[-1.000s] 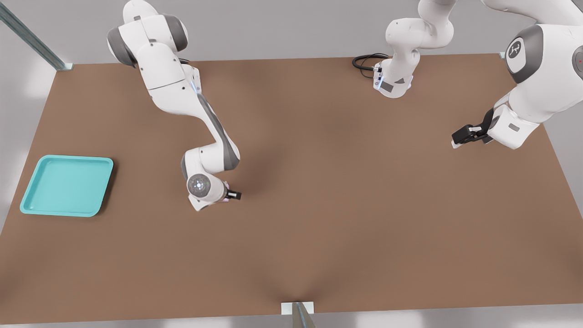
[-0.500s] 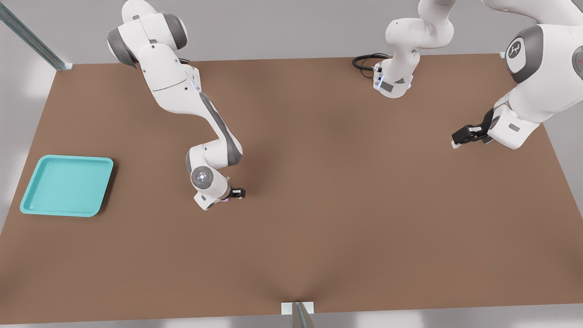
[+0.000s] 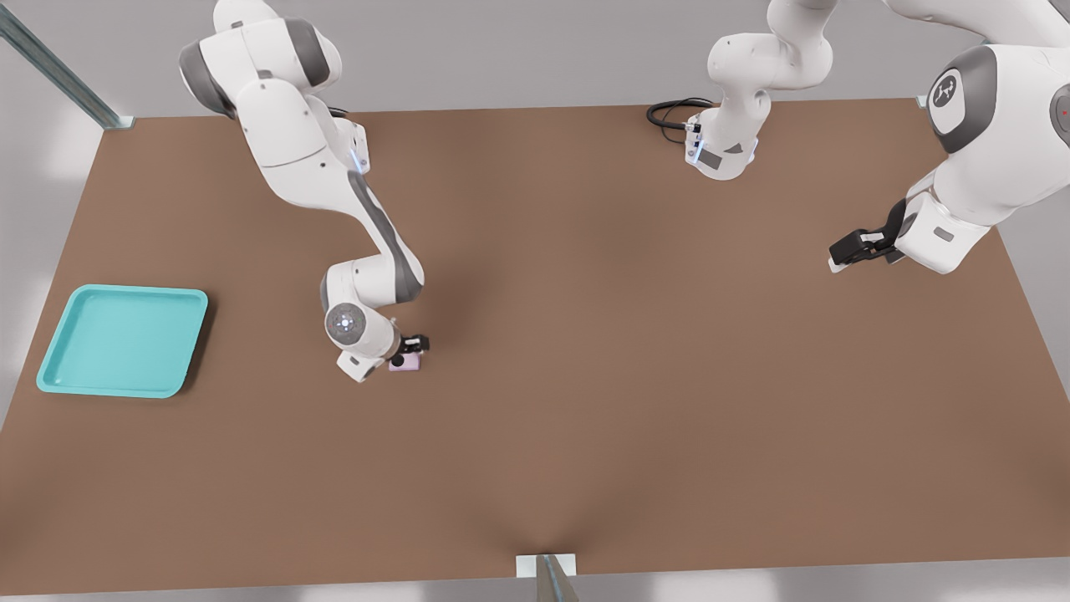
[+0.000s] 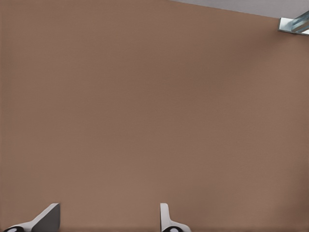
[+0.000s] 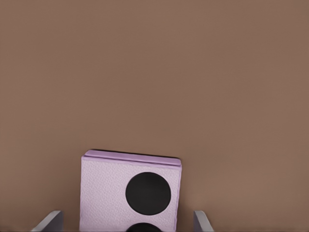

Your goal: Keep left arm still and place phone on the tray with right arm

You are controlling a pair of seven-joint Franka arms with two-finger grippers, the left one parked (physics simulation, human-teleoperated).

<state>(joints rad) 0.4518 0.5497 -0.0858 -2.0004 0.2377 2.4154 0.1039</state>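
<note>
The pale-pink phone [image 3: 405, 362] lies flat on the brown table, left of centre in the front view, its black lenses facing up. My gripper [image 3: 414, 344] hangs directly over it on the right arm [image 3: 334, 184]. In the right wrist view the phone [image 5: 130, 193] sits between the two fingertips [image 5: 50, 220], which stand apart with a small gap on each side, so my gripper [image 5: 126, 223] is open and not touching it. The turquoise tray [image 3: 117, 339] rests empty near the table's edge at the front view's left, well away from the phone.
The parked arm's gripper [image 3: 861, 247] hangs over the table at the front view's right. A black cable [image 3: 673, 113] loops by that arm's base at the back edge. A metal post [image 3: 547, 577] stands at the near edge. The left wrist view holds mostly brown table.
My wrist has shifted toward the front view's left and slightly back, uncovering the phone, which was hidden under it before. The parked arm and tray have not moved.
</note>
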